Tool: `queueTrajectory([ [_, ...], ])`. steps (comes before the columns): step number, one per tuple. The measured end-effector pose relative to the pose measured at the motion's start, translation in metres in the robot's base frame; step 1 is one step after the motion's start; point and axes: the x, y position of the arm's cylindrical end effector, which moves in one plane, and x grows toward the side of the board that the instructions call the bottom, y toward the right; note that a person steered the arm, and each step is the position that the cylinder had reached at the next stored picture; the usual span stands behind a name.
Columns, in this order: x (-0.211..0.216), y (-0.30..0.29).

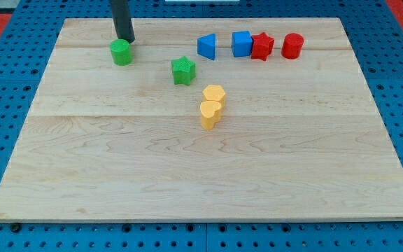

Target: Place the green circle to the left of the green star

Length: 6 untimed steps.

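The green circle (121,52) sits near the view's top left of the wooden board. The green star (183,71) lies to its right and a little lower, about a block's width and more apart. My tip (125,40) is just above the green circle on its top-right side, touching or almost touching it.
A blue triangle (207,46), a blue cube (241,43), a red star (262,47) and a red cylinder (292,45) line up along the view's top. Two yellow blocks (213,94) (210,114) touch each other below the green star. The board's edge (201,218) runs along the view's bottom.
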Motion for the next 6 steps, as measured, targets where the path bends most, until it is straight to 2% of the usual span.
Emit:
queueTrajectory([
  [2,0.036,0.02],
  [3,0.002,-0.011],
  [4,0.0,-0.053],
  [6,0.029,-0.009],
])
